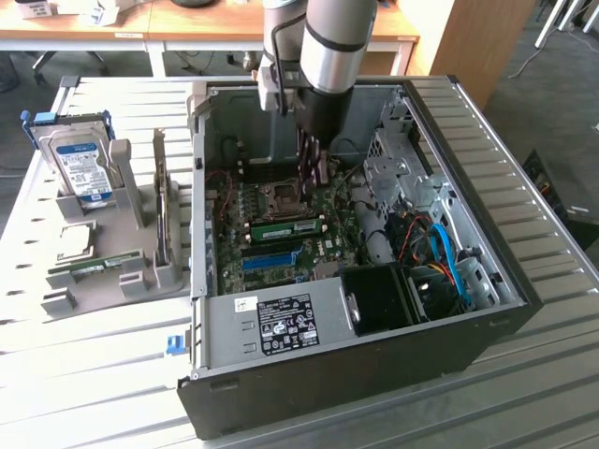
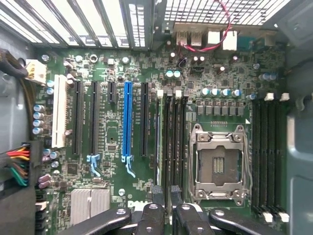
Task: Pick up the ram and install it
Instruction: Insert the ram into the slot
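Slatted grey metal forms the counter, with wooden desks behind it. An open computer case lies on its side across the middle of the counter, its motherboard facing up. The robot arm reaches down into the case. Its hand hangs just above the board, near the empty processor socket. In the wrist view the two dark fingertips stand a little apart over the black memory slots, with nothing gripped between them.

One ram, green with a pale label, stands on edge in a slot near the middle of the board, just in front of the hand and apart from it. A second ram lies in a grey rack by the counter's edge at the exterior view's left. The rack also holds a hard drive standing upright and a square silver processor chip.
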